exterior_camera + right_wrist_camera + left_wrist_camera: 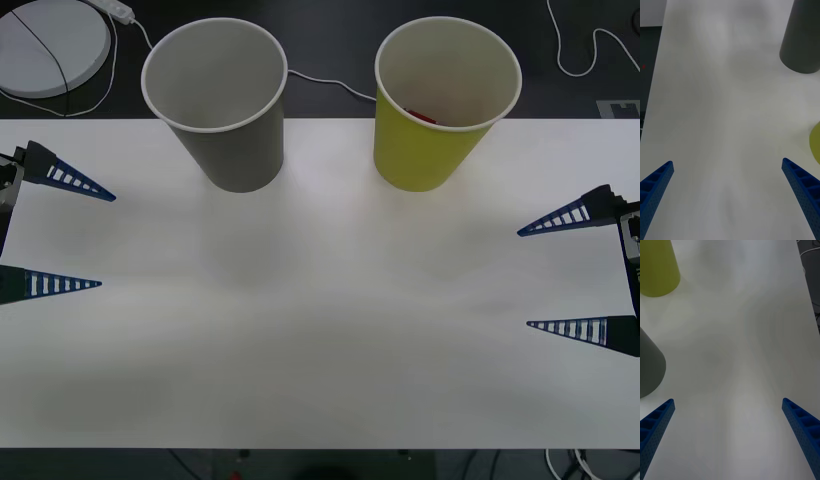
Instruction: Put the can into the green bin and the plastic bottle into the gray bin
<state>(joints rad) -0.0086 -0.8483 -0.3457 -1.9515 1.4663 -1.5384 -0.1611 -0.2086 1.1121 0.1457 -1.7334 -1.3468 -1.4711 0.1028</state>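
Observation:
The gray bin (225,100) stands upright at the table's back, left of centre, and nothing shows inside it. To its right stands the green bin (440,105), with a small red bit (421,117) low inside; I cannot tell whether it is the can. The plastic bottle is out of view. My left gripper (107,241) hangs open at the left edge, holding nothing. At the right edge my right gripper (523,278) is open and holds nothing either. The right wrist view shows the gray bin (801,37) and part of the green bin (815,146). The left wrist view shows both bins too (657,266) (649,367).
The white table (320,330) spreads bare between the two grippers. Behind its far edge lie a round white disc (50,45) and white cables (330,82) on a dark floor.

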